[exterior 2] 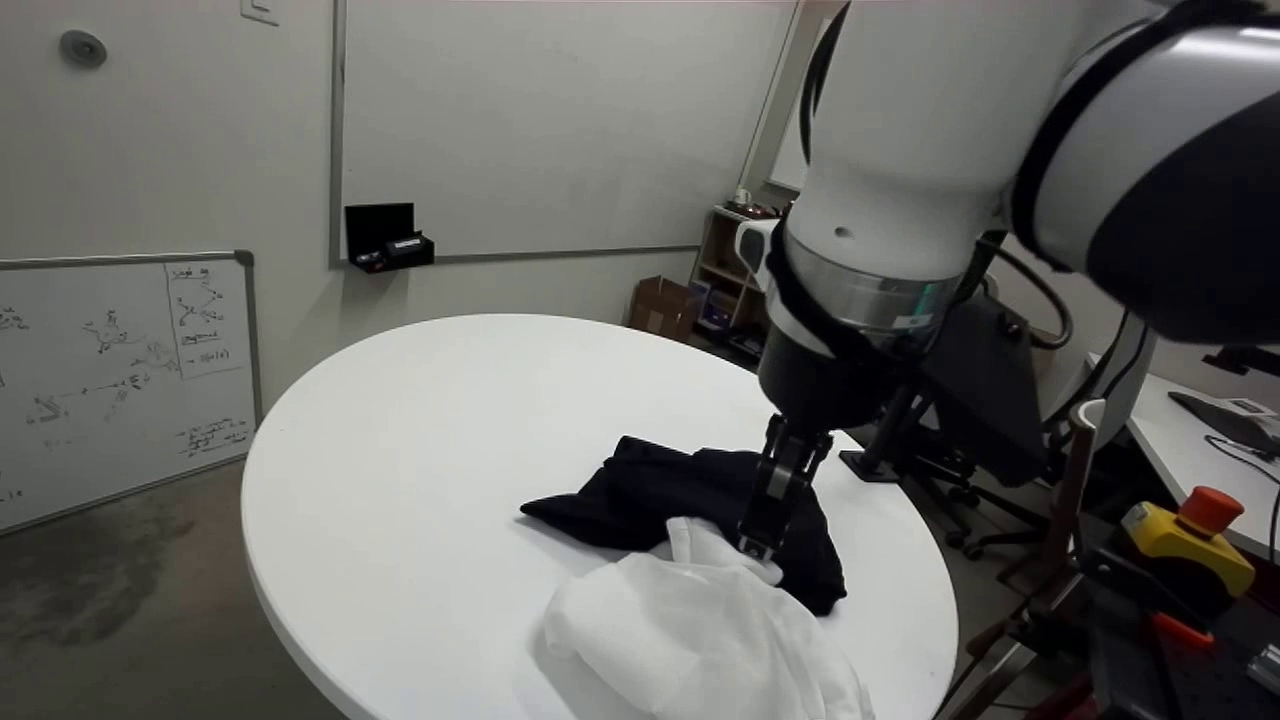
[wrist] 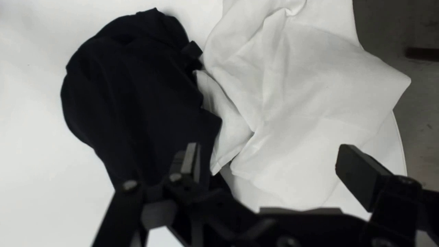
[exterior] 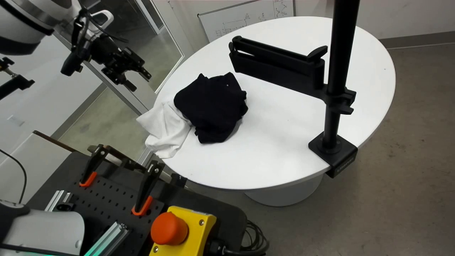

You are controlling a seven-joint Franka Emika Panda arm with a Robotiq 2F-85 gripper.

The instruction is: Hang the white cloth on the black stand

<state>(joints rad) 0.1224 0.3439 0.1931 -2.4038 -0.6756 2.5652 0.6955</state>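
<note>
The white cloth (exterior: pixel 165 128) lies crumpled at the edge of the round white table, touching a dark cloth. It also shows in an exterior view (exterior 2: pixel 690 640) and in the wrist view (wrist: pixel 301 85). My gripper (exterior: pixel 139 81) is open and empty, above the table and apart from the cloth. In the wrist view the gripper (wrist: pixel 268 151) has its fingers wide apart, with white cloth visible below between them. The black stand (exterior: pixel 343 46) is a pole clamped to the table's edge, with a folded horizontal arm (exterior: pixel 277 65). My arm partly hides the stand (exterior 2: pixel 872 465) in an exterior view.
The dark cloth (exterior: pixel 213 106) lies bunched against the white cloth on the round table (exterior: pixel 263 160). A black bench with orange-tipped clamps (exterior: pixel 145 192) and a yellow box with a red button (exterior: pixel 195 231) stands beside the table. A whiteboard (exterior 2: pixel 120 370) leans on the wall.
</note>
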